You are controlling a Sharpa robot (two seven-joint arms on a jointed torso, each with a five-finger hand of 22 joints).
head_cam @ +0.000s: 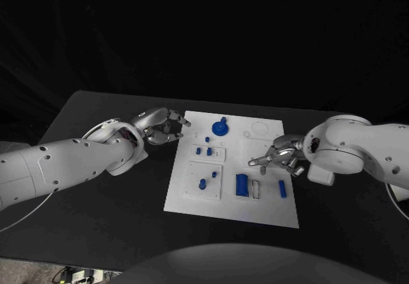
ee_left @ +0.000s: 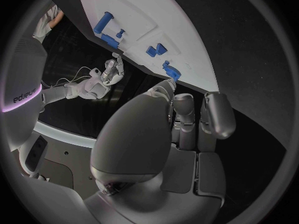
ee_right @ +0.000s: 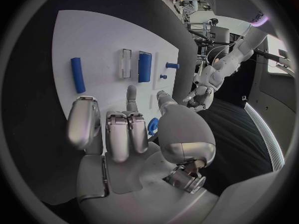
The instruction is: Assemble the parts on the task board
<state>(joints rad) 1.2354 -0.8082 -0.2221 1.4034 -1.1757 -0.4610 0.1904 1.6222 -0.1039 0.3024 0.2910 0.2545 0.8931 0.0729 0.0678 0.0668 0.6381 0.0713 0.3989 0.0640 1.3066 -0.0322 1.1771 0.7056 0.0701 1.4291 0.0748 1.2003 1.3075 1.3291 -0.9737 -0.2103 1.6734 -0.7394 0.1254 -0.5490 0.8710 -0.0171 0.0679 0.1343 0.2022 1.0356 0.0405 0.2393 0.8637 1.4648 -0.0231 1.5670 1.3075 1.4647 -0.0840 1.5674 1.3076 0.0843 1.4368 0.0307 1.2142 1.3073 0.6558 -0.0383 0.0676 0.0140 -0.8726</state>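
The white task board [head_cam: 189, 195] lies mid-table. On it are a round blue part [head_cam: 220, 127], five small blue pegs [head_cam: 204, 151], a blue block [head_cam: 242, 185] and a slim blue bar [head_cam: 282, 188]. My left hand [head_cam: 162, 126] hovers at the board's far left edge with its fingers loosely bent and nothing in them. Its wrist view shows the board [ee_left: 187, 30] with blue parts [ee_left: 156, 50] beyond its fingers [ee_left: 215, 114]. My right hand [head_cam: 279, 156] hangs over the board's right side. A blue sliver [ee_right: 152, 126] shows between its thumb and curled fingers [ee_right: 118, 134]; it is on the board, not held.
An empty clear slot [head_cam: 255, 189] sits between the block and the bar. Round outlines [head_cam: 260, 126] mark the board's far right corner. Black table [head_cam: 102, 225] surrounds the board on every side.
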